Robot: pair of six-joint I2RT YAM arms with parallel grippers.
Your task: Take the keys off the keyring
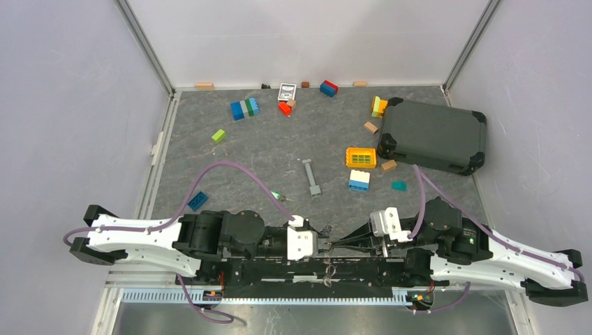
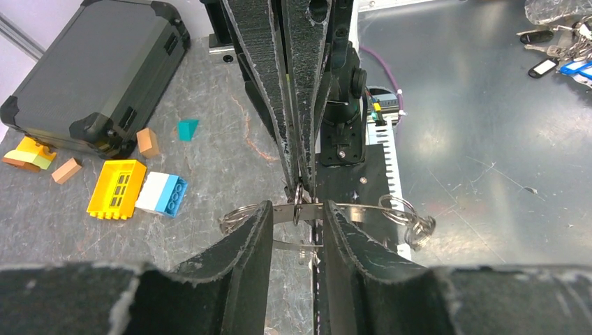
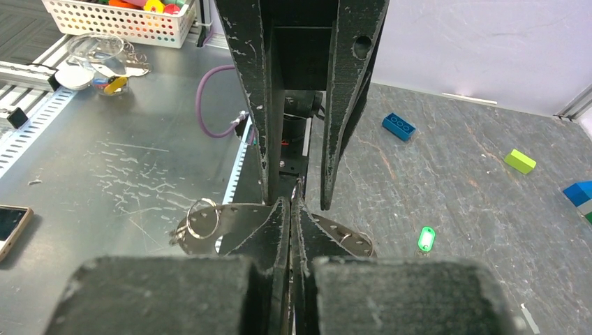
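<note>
at the near edge of the counter (image 1: 265,150), just above the arm bases, the keyring (image 2: 299,202) hangs in the air between the two arms. the right fingers (image 3: 278,234) are pressed together with no gap and seem to pinch the ring's wire. the left fingers (image 2: 248,244) stand partly apart on either side of it, and i cannot tell whether they touch metal. the job looks done or nearly so. a green-headed key (image 1: 279,196) lies loose on the counter, well apart from the ring, so at least one is probably off. the keyring's own flat silver plate with holes sticks out to both sides of the ring, with smaller split rings (image 2: 237,218) at its outer ends, and i see no keys on it, so little or none of the work seems left. as for containers, the dark hard case (image 1: 433,135) at the far right of the counter is closed and its contents are hidden. beyond the counter, a white basket (image 3: 119,28) holds brightly coloured pieces, and a clear dish (image 3: 87,43) beside it holds what look like tagged keys.
</note>
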